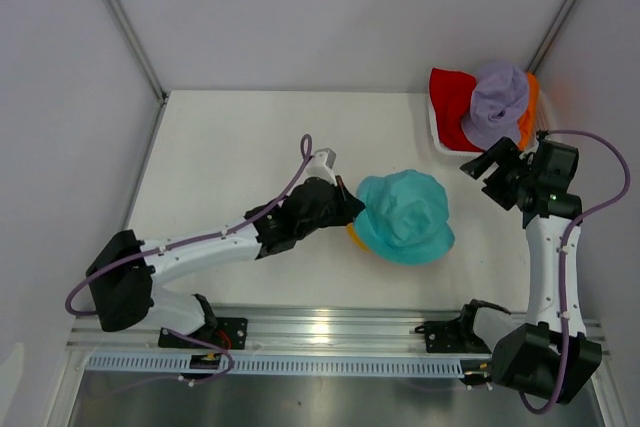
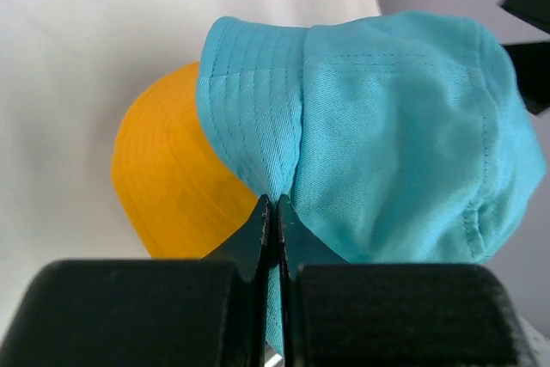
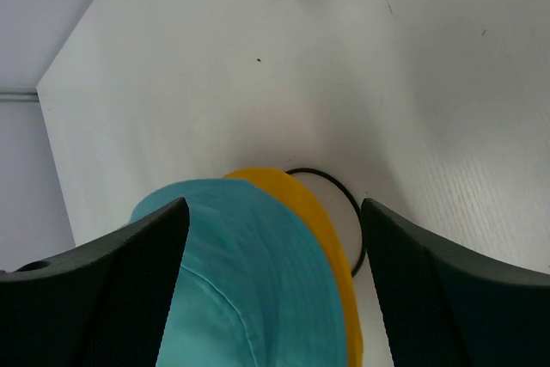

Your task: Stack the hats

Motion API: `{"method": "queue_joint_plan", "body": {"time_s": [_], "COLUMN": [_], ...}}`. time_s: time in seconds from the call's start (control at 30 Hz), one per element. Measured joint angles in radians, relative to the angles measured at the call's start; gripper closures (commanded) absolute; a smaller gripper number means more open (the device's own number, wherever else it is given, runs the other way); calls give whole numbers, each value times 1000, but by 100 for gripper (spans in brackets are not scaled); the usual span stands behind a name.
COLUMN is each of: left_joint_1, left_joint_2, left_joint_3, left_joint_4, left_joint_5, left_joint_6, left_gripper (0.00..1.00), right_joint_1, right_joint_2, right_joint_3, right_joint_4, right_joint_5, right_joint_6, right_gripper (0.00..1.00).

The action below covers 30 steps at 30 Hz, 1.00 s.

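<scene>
While the teal hat (image 1: 405, 215) hung capped over the yellow hat (image 2: 163, 178) above the worktop (image 1: 230, 147), left end effector (image 2: 275, 212) was clamped on its brim, probably to square the stack. Right end effector (image 1: 490, 169) gaped empty near the basket (image 1: 437, 137) holding red hat (image 1: 452, 95), lavender hat (image 1: 498, 102), orange hat (image 1: 528, 112), likely next.

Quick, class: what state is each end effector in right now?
Left end effector: closed on the soft teal fabric bucket hat.
Right end effector: open, holding nothing.
</scene>
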Motion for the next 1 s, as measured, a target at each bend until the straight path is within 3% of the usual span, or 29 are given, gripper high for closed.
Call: {"method": "queue_joint_plan", "body": {"time_s": [0.13, 0.33, 0.8, 0.9, 1.0], "left_joint_1": [5, 14, -34, -34, -35], "left_joint_2": [-27, -83, -121, -121, -121], "left_joint_3": [-1, -62, -102, -102, -102], "left_joint_4": [-94, -183, -193, -192, -192], "left_joint_5": [-90, -188, -259, -260, -260], "left_joint_6": [-37, -143, -187, -187, -187], "left_gripper": [99, 99, 99, 99, 99], "right_joint_1": [0, 5, 195, 219, 235], "right_joint_2": [-8, -77, -158, -171, -187], "right_joint_3": [-17, -166, -332, -359, -386], "right_joint_4": [8, 65, 227, 234, 235], "right_joint_5": [-27, -102, -124, -124, -122], "right_joint_6": [1, 54, 259, 280, 294], "right_gripper": [18, 30, 44, 50, 65]}}
